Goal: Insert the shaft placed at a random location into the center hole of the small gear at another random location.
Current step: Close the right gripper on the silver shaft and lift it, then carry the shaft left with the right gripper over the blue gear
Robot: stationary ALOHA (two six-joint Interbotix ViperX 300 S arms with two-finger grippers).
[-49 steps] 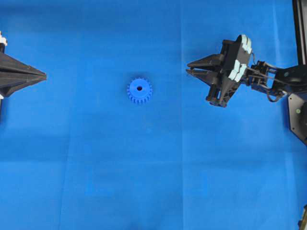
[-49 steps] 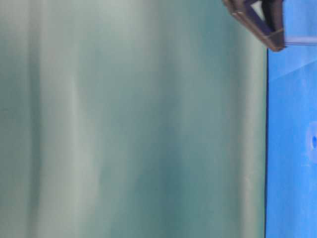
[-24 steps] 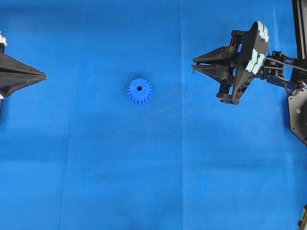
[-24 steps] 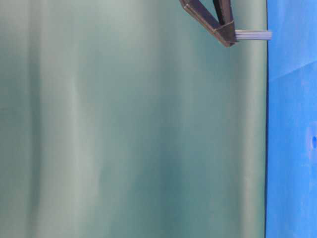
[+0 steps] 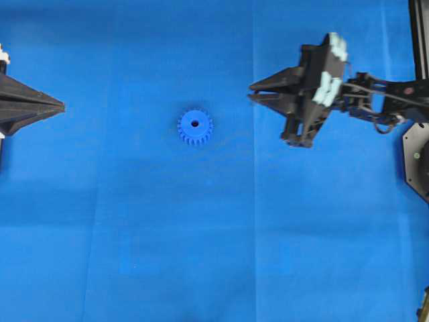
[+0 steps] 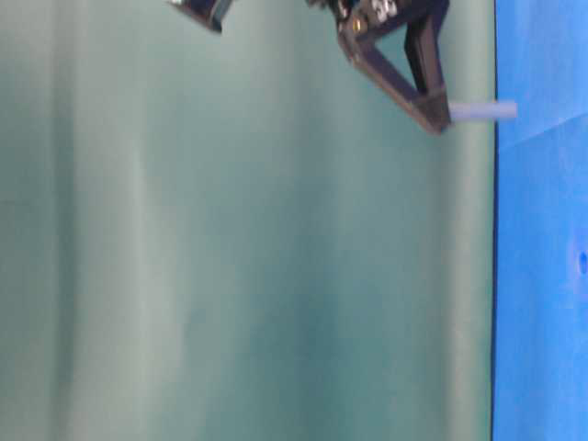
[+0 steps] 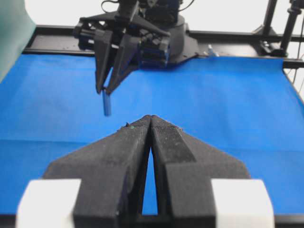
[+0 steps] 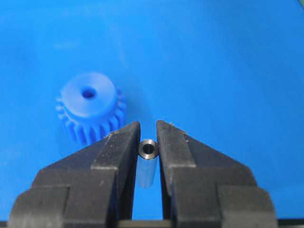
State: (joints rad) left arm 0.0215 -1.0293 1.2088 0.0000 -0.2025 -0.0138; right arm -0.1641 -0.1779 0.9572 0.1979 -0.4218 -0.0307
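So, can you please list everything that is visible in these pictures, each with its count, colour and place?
small gear: one, bright blue, lying flat on the cloth left of the middle in the overhead view, dark center hole facing up.
shaft: one, silvery-grey, clamped between the right gripper's fingers, its tip sticking out beyond them.
cloth: one, blue, covering the table.
backdrop: one, pale green, filling most of the table-level view.
frame: black, along the table's far edge in the left wrist view.
left gripper: one, black, at the left edge of the overhead view, shut, empty.
right gripper: one, black, right of the gear, above the cloth.
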